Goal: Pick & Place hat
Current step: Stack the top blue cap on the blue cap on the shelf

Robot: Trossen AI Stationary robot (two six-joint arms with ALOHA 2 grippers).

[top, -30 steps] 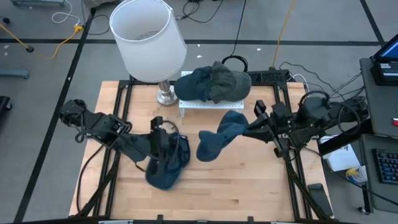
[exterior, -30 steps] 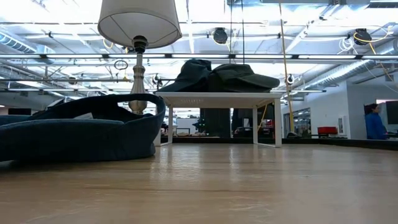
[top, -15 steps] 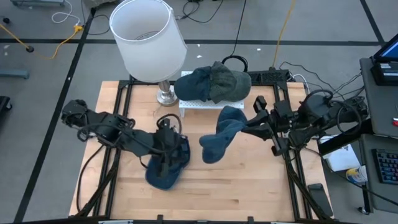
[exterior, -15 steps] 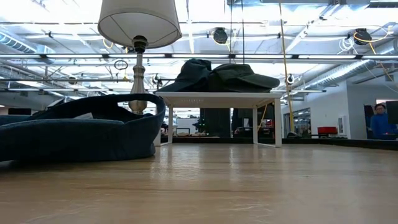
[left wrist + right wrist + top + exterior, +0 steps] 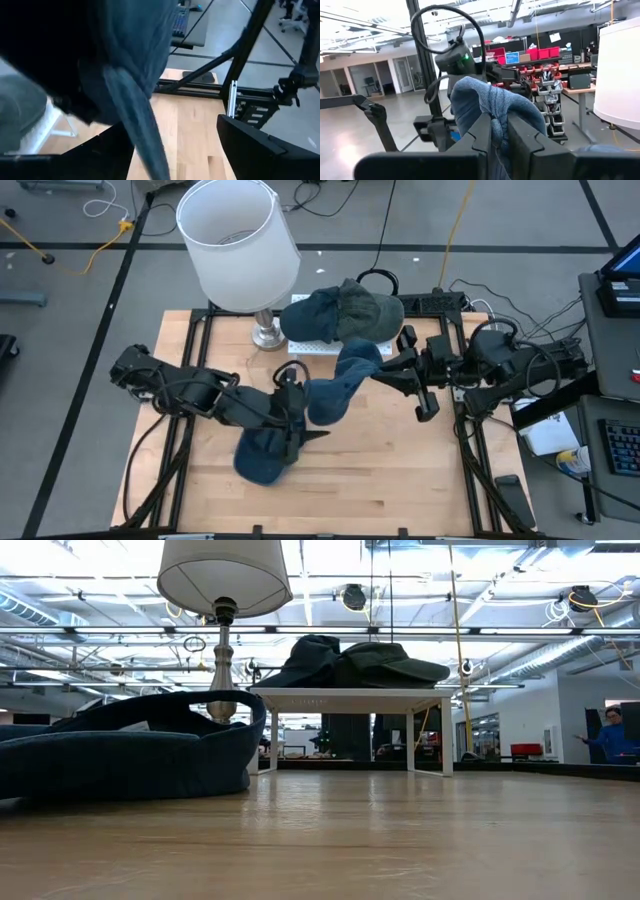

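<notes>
Right claw [image 5: 382, 367]: I see its fingers [image 5: 487, 134] clamped tight on a fold of the blue hat [image 5: 335, 383], which hangs above the bench [image 5: 400, 480] in front of the small white shelf [image 5: 310, 350]; in the right wrist view the cloth bunches up between the two dark fingers. Left claw [image 5: 303, 425]: spread wide, gripping nothing, reaching toward the lower end of the hanging blue hat; in the left wrist view its fingers [image 5: 260, 147] stand well apart with the cloth draped close before them. Second blue hat [image 5: 262, 460]: lying on the bench beneath the left arm; in the low view it rests flat at the near left. White shelf: carries a pile of dark hats [image 5: 345, 312]. Lamp [image 5: 238, 245]: its base stands on the bench just beside the shelf.
</notes>
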